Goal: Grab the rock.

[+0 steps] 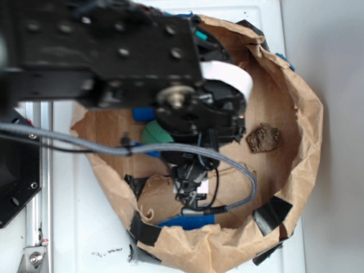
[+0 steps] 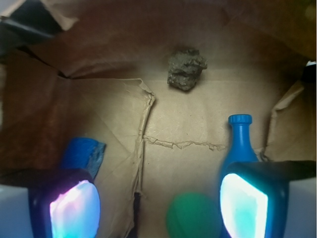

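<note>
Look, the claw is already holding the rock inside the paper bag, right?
Not quite. The claw is open and holds nothing; the rock lies apart from it, farther ahead on the floor of the paper bag. The wrist view shows this.

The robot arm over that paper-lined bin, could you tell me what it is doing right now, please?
The WidowX arm hangs over a brown paper enclosure, going for the rock. Its gripper is open and holds nothing; the wrist view shows the rock lying ahead, untouched, on the paper floor. A green ball sits between the fingers, a blue bottle lies by one finger, and a blue block lies by the other.
</note>
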You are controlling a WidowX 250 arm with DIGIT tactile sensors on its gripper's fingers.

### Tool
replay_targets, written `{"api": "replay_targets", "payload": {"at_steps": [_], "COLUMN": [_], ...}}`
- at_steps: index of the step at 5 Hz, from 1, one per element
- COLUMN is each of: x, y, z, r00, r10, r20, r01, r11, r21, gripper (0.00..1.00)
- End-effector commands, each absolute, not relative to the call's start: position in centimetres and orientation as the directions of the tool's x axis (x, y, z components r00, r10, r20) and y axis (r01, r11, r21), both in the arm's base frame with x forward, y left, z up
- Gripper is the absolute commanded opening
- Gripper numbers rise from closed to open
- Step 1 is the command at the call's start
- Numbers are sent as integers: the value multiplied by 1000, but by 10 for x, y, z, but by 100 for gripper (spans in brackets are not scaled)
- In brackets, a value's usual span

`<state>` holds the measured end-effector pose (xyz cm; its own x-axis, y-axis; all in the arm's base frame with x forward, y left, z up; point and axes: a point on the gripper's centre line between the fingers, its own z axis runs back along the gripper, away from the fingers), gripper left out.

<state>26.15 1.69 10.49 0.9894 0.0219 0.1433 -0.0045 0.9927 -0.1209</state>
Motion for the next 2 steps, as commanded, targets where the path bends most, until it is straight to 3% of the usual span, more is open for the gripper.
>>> {"api": "replay_targets", "payload": {"at_steps": [1,2], "x": [288,296], "y": [12,-1], "z": [105,101], "r00": [978,976], "r10": [41,33], "r20": [206,215], "r01": [-21,-11], "r11": [995,994], "r21": [-98,-104], "gripper": [100,100]}}
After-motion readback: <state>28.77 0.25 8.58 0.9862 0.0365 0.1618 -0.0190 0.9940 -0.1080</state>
